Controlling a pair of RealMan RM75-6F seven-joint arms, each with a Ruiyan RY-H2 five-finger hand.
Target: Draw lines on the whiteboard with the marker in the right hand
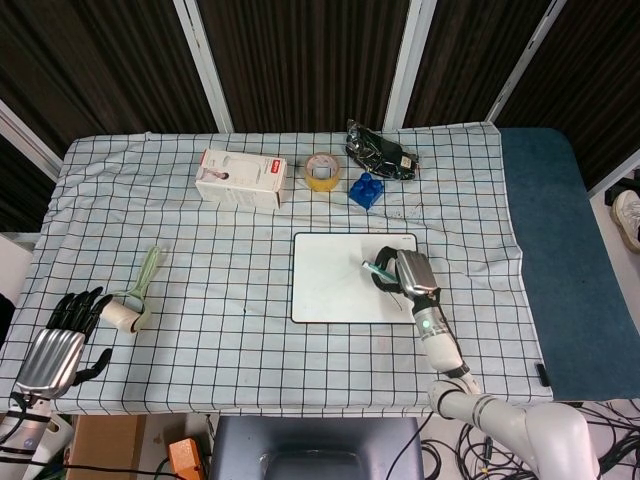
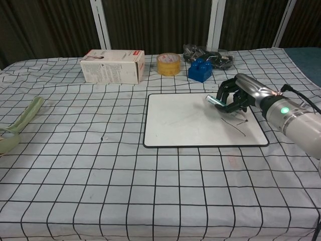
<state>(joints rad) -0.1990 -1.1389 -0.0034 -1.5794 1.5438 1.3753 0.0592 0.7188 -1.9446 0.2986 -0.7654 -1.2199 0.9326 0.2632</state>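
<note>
So the robot's right hand is moving over the right-hand part of the white rectangular whiteboard with the black rim, fingers curled around a slim teal-and-white marker. The marker pokes out of the fist toward the board's middle, so its long axis runs roughly sideways across the board and a bit tilted. I can't tell which end is the tip, or whether it's actually touching the surface.

From the chest view there are already a few thin dark strokes on the board, right under and just in front of the hand. Most of the board's blank area lies to the hand's left, so I'd guess the next line heads that way.

The left hand sits well apart at the near left corner of the checked tablecloth, fingers loosely spread and holding nothing.
</note>
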